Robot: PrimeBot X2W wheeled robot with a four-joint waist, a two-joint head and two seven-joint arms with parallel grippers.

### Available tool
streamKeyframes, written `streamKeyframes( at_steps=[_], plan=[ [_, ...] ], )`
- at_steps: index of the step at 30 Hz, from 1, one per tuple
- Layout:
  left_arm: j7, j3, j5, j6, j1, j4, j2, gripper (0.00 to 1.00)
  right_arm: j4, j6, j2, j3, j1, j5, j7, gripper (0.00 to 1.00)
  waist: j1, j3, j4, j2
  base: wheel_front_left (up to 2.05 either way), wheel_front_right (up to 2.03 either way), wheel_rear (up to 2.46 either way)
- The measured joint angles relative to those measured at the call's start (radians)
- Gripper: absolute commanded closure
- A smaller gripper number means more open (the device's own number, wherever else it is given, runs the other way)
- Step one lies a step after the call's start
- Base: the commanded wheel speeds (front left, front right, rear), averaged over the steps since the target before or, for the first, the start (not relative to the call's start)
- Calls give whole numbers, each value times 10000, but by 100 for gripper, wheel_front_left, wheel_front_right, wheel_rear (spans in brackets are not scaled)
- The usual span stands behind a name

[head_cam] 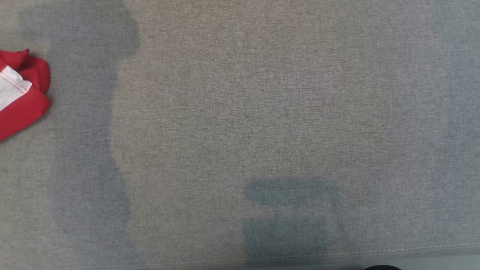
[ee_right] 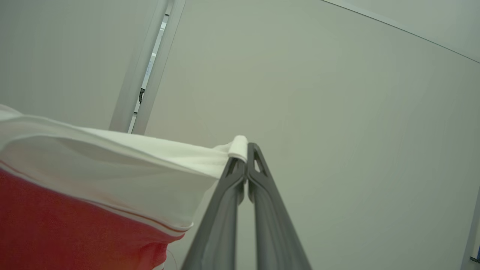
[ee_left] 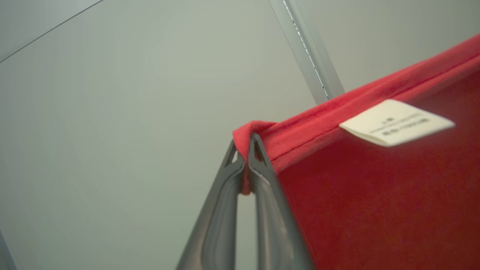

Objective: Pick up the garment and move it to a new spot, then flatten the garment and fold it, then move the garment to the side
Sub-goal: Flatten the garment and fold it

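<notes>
garment (ee_left: 375,195) is hanging lifted by two edges, another red-white cloth showing at the left edge of the grey bench (head_cam: 240,112). we are pinching its red hem in the shut jaws of the left gripper (ee_left: 245,150) and its white edge in those of the right gripper (ee_right: 247,150), probably spreading it for flattening.

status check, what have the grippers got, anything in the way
Left gripper shut on garment's red edge. Right gripper shut on its white edge. Red-white cloth lies at grey surface's left edge.

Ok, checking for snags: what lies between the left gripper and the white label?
Just red cloth of the garment, seen in the left wrist view.
</notes>
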State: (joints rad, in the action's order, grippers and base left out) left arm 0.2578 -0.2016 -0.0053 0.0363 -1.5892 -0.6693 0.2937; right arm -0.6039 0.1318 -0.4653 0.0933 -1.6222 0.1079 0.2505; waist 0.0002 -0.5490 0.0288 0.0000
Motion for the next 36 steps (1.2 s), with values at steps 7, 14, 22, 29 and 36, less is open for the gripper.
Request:
streamKeyframes(
  at_steps=[7,14,22,29,36],
  plan=[
    [73,134,-546,153,1230,-407,-213,100,-355,2,-8,-84,283,418,117,100,0,-184,148,0,0,0,0],
    [71,556,-1304,159,5528,-508,-876,100,1321,10,180,-21,4962,2171,117,100,0,-302,-74,0,0,0,0],
    [73,1440,-1862,71,9629,-328,-1801,100,2533,12,957,-738,10454,3181,111,100,-2,783,-258,0,0,0,0],
    [86,1831,-1896,387,11860,-399,-2138,100,2491,12,1068,-286,13261,3043,111,100,-3,2200,-404,0,0,0,0],
    [84,2194,-1912,437,13781,-439,-2351,100,2203,10,1112,234,15178,3231,111,100,-3,3695,-519,0,0,0,0]
  ],
)
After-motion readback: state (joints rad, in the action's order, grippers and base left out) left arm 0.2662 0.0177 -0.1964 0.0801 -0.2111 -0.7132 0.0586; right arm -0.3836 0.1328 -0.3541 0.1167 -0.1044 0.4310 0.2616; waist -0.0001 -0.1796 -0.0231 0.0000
